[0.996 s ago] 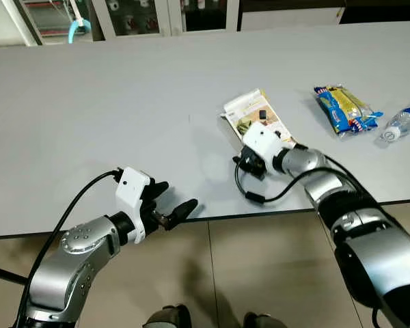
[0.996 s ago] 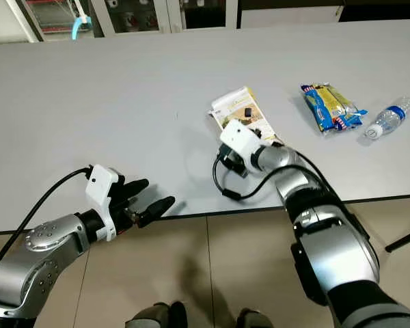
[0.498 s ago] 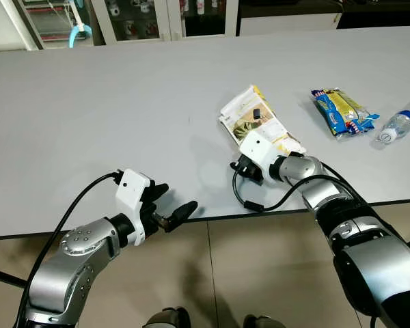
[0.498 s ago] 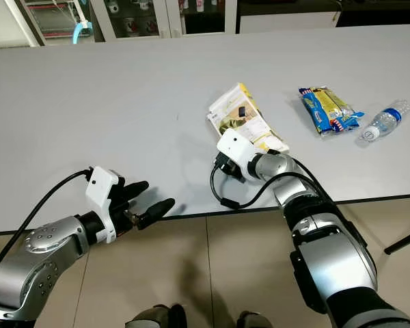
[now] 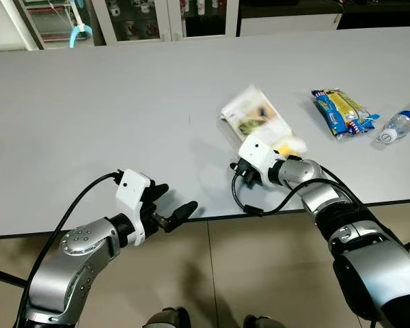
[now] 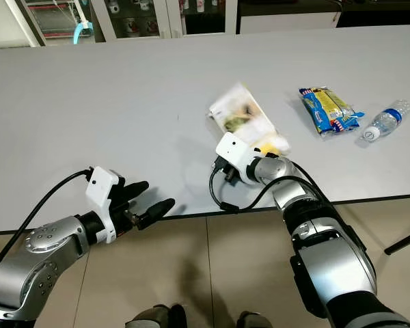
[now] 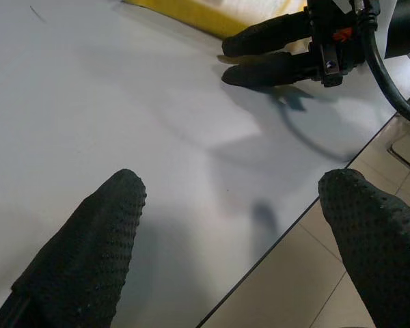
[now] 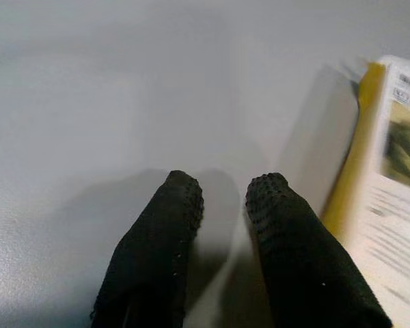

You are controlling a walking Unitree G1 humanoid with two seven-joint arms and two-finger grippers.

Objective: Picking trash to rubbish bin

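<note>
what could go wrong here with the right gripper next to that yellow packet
1. The right gripper rests on the table beside the yellow and white packet, fingers nearly closed with nothing between them, so closing may grab only air.
2. The packet looks blurred, perhaps sliding; another nudge could push it away.
3. The cable looped by the table edge might snag on it.

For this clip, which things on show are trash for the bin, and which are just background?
Trash to pick:
yellow and white packet, beside the right gripper
blue snack wrapper
plastic bottle

Background:
grey table
cabinets behind the table
tiled floor
</note>
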